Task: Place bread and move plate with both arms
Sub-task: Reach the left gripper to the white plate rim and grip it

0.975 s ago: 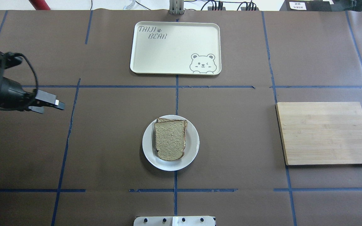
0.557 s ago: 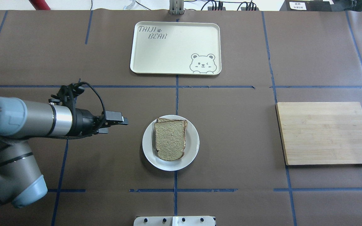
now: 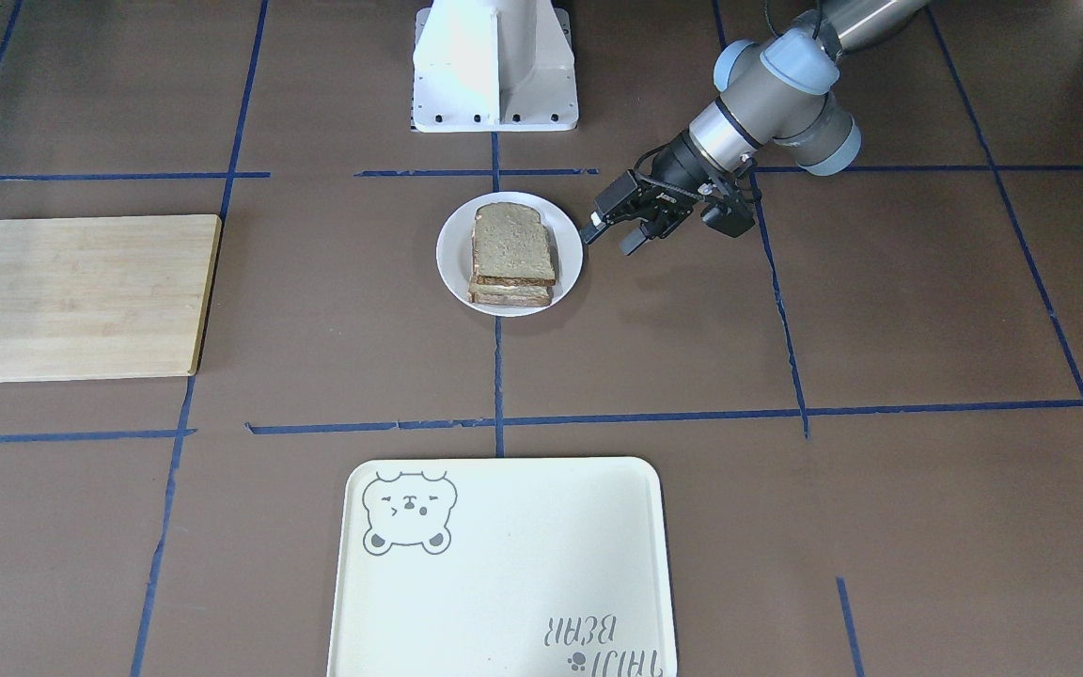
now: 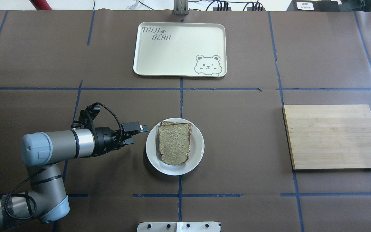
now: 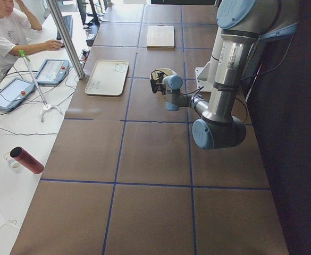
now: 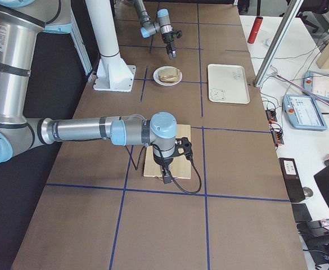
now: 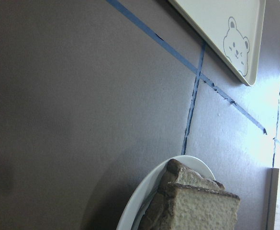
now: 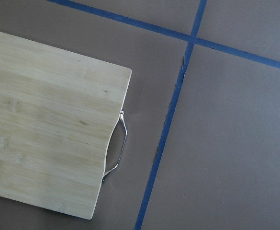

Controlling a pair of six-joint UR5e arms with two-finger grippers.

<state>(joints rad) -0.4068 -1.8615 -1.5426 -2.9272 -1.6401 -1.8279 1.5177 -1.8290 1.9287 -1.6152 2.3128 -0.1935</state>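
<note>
Nearest the robot, at the middle of the table, the plate (image 4: 151, 158) sits flat with the bread (image 4: 174, 145) on it. The plain slice tops a small stack, its rounded end toward 6 o'clock as the overhead view lies. The front-facing view shows the stack as several layers, with the top slice slightly askew on those beneath.

The left gripper (image 4: 138, 134) hovers just beside the plate's rim at about 9 o'clock. Its fingers are parted, hold nothing and point toward the rim, and no contact is visible. The right gripper (image 6: 165, 175) appears only in the side view, above the cutting board (image 4: 333, 137), which lies well off at the plate's 3 o'clock. Whether its fingers are apart or together cannot be told.

By its look, the bread should be light, soft and easily crushed, so a gentle pinch across the crust edge would suit it better than pressure on the crumb. The plate is probably stiff, glazed and slick, and breakable if dropped. Its thin raised rim looks like the only purchase, with one finger over it and one under. A hold at 9 o'clock, matched at 3 o'clock, would likely keep it level, since any tilt may slide the loose stack.

Farthest away, at 12 o'clock, lies the tray (image 4: 179, 48) with the bear drawing.
</note>
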